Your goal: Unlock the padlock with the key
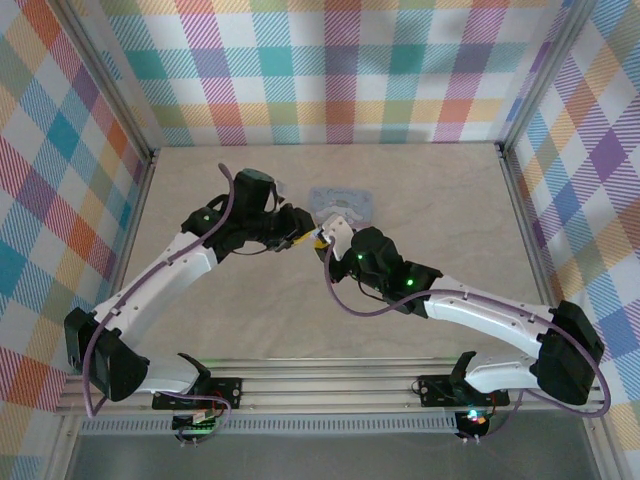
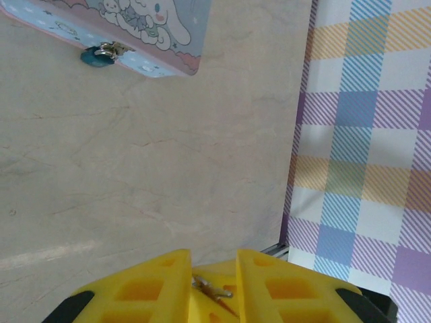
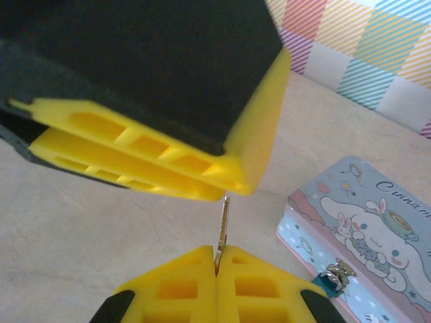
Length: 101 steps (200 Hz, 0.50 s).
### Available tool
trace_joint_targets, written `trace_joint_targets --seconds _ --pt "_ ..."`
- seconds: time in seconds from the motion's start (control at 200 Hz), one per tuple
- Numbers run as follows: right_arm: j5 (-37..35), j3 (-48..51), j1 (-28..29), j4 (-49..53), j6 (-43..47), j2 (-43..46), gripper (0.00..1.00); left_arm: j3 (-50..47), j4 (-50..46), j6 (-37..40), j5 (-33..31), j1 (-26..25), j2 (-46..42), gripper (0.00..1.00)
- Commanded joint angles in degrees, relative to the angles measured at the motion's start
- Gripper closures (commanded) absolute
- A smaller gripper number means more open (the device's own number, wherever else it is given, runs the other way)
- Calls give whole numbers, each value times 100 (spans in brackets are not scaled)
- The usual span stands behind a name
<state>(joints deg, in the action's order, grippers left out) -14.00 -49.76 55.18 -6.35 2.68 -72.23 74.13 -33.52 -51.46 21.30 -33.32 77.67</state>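
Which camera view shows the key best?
The right wrist view: the key stands as a thin metal strip, its lower end pinched by the right end effector, its top at the left end effector's fingers. The left wrist view shows a small metal piece between yellow fingers. In the top view it is too small to tell.

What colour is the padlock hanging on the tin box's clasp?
Blue-teal, the padlock shows best in the left wrist view.

white arms (image 1: 180, 265), yellow ribbed fingers (image 3: 175, 279)
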Motion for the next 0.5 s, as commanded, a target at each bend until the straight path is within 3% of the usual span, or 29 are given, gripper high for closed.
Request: trace_joint_targets --seconds 0.0,0.5 --pt "-191 -140 35 -78 121 21 100 92 -191 19 -56 -60 19 76" --pt "-156 -104 37 -35 139 -1 100 86 -50 198 176 -60 159 75"
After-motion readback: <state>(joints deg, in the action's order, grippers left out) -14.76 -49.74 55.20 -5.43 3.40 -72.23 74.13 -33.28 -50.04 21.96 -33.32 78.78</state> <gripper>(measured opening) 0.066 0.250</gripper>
